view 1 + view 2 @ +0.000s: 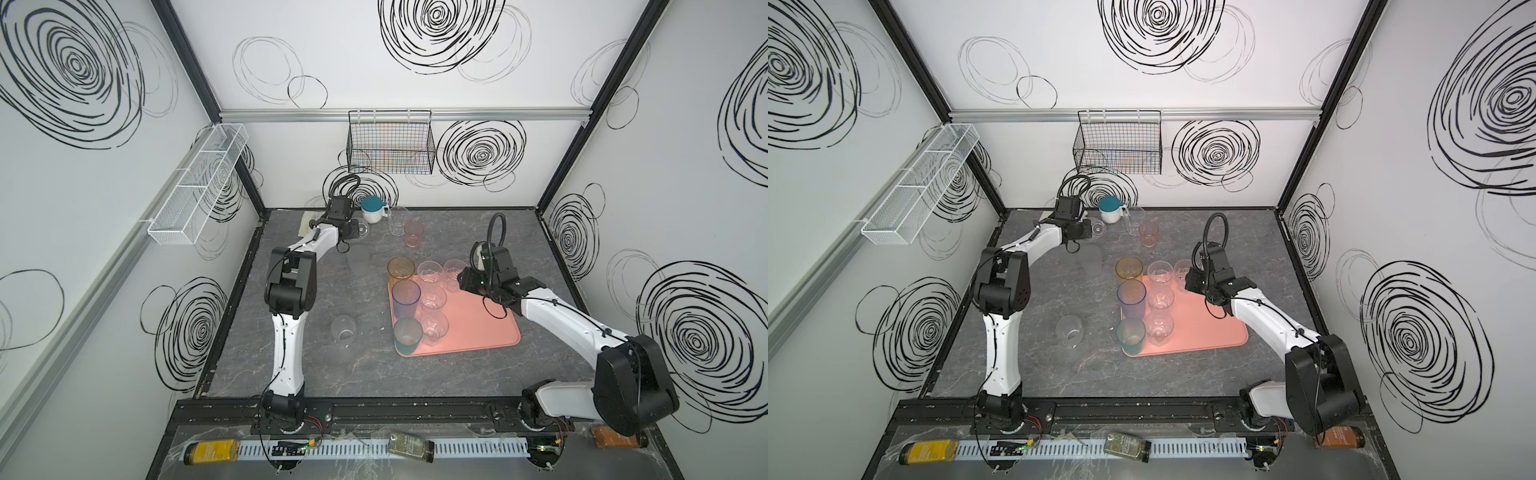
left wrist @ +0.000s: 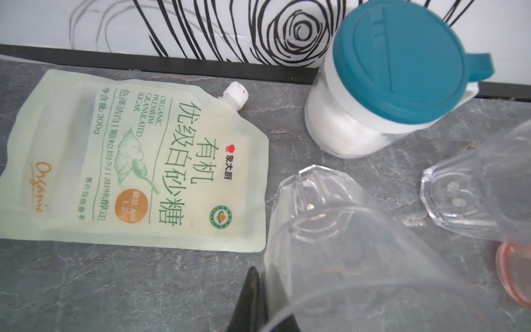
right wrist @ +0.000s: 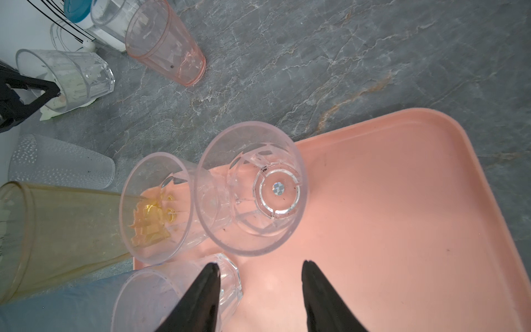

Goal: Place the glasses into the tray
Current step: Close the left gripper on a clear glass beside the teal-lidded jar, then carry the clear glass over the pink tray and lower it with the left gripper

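The salmon-pink tray [image 1: 478, 328] was laid on the grey table [image 1: 415, 382]. Along the tray's left edge three tinted glasses were lined up: an amber glass [image 1: 401, 268] at the far corner, a blue glass [image 1: 406, 297] midway and a teal glass [image 1: 408, 332] at the near corner. Whether the amber one's base was set inside the rim could not be told. Just inside that line a row of three clear glasses [image 1: 433, 299] was stood, and a fourth clear glass [image 1: 454, 269] was placed at the tray's far edge.

The right gripper [image 3: 260, 266] was held over the tray's far part, just beside that fourth glass. Its jaws were parted moderately, and nothing was gripped: only bare tray was seen between them.

Beyond the tray's far edge a pink glass [image 1: 413, 233] and a tall clear glass [image 1: 397, 222] were stood side by side. A frosted glass [image 3: 60, 166] was seen off the tray's far left corner, and a round clear glass [image 1: 343, 328] to the left of its near corner.

Well beyond the tray's far left corner the left gripper [image 1: 358, 230] was clamped on the wall of a small clear glass [image 2: 316, 230], one finger [image 2: 250, 296] being pressed against the outside. A white mug [image 2: 344, 120] with a teal lid and a sugar pouch [image 2: 129, 161] were seen just past it.
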Robot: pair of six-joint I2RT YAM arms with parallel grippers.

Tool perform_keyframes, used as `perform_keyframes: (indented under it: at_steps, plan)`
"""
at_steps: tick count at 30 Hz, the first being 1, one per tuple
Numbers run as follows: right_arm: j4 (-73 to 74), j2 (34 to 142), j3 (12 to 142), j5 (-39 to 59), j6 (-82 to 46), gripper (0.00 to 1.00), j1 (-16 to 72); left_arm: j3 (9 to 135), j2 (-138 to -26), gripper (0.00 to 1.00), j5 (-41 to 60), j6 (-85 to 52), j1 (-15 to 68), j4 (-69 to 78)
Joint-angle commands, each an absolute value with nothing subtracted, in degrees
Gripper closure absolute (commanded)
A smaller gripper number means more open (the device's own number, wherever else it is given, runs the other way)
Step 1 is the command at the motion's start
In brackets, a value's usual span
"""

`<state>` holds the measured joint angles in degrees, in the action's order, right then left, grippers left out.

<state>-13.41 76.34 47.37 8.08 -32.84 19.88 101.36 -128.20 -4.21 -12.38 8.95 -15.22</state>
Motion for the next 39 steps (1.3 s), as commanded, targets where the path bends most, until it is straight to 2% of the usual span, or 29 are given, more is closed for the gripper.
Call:
perform_keyframes:
  at_steps: [1,8,12,16,20,25,29,39]
  plan:
    - [-13.7,74.9,46.9,6.5,-33.4,0.5,20.4,100.0,-121.0,1.0,-3.2,-12.5,8.9,-12.7]
    - [-14.6,73.3,47.5,6.2,-33.6,0.5,20.3,92.5,-109.2,1.0,-3.1,-14.8,9.6,-12.5]
    - [-15.3,71.9,48.2,6.1,-33.5,0.5,19.6,88.1,-100.6,1.0,-6.3,-14.9,12.7,-14.3]
    - [-14.7,70.1,47.1,7.3,-33.8,0.49,17.1,87.2,-94.2,1.0,-8.3,-14.3,20.9,-18.1]
    - [-14.6,67.6,45.7,8.3,-33.4,0.49,14.0,89.2,-91.9,1.0,-8.5,-14.0,33.2,-22.8]
    - [-14.8,63.4,43.8,8.0,-32.8,0.49,9.8,93.2,-95.5,1.0,-6.0,-14.4,46.3,-28.7]
    - [-17.1,61.0,43.3,6.2,-32.7,0.49,8.7,95.6,-101.3,1.0,-4.1,-14.8,52.4,-31.9]
    - [-19.3,54.3,37.1,8.2,-35.2,0.49,9.1,104.0,-115.6,1.0,-4.8,-11.9,56.8,-37.7]
